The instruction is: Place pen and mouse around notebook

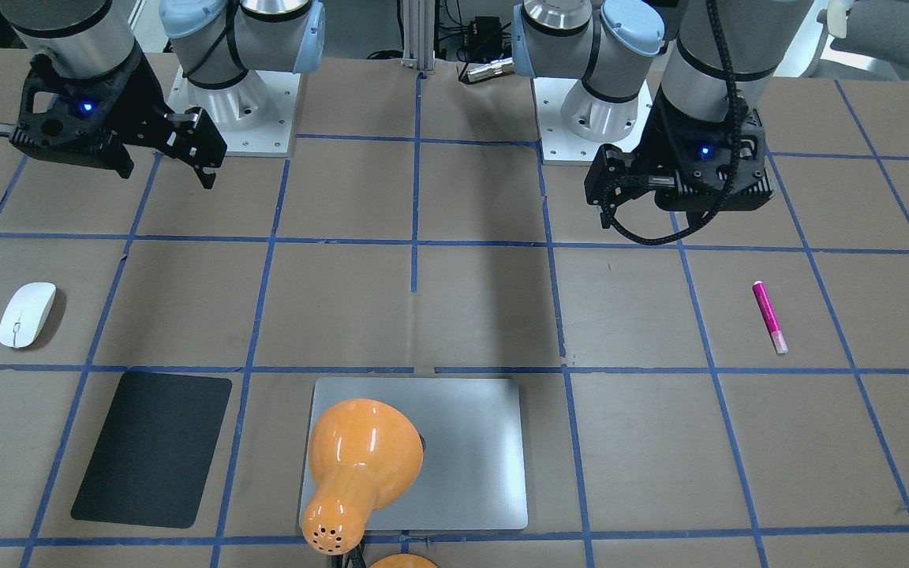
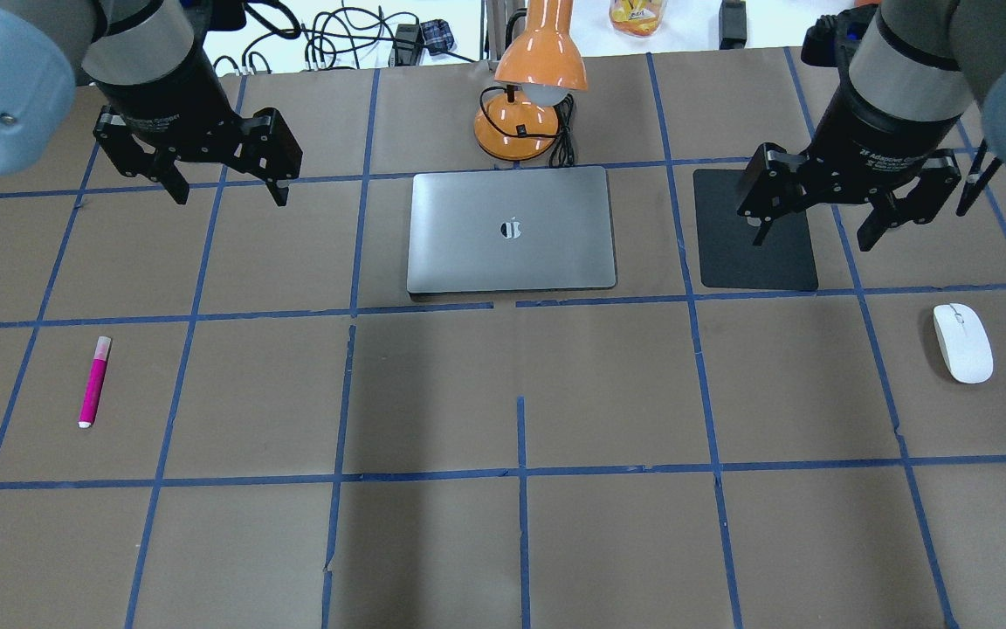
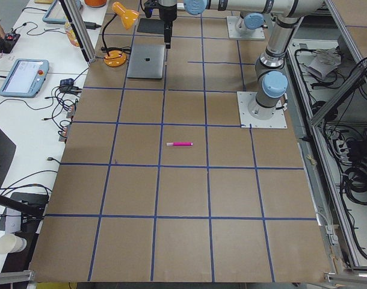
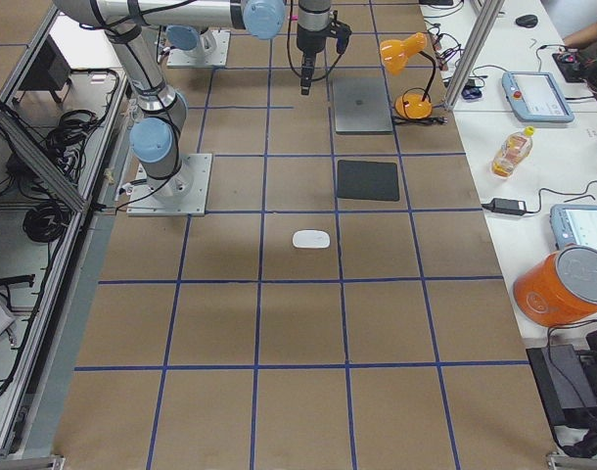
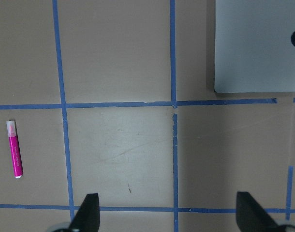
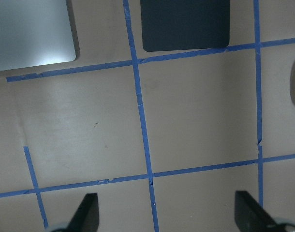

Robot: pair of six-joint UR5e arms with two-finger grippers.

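Note:
The pen point(image 2: 94, 382), magenta with a pale cap end, lies on the table at the left, well in front of my left gripper point(image 2: 230, 196). That gripper hangs open and empty above the table, left of the notebook point(image 2: 512, 262), a flat silver-grey slab at the back centre. The white oval mouse point(image 2: 962, 342) lies at the right, in front of my right gripper point(image 2: 813, 238), which hangs open and empty over bare table. In the left wrist view the pen point(image 5: 14, 149) sits far left and the notebook point(image 5: 256, 43) at top right.
An orange desk lamp point(image 2: 531, 96) stands just behind the notebook and hides part of it in the front-facing view. A thin black mat point(image 2: 756, 262) lies right of the notebook. Blue tape lines grid the brown table. Side benches hold tablets and a bottle.

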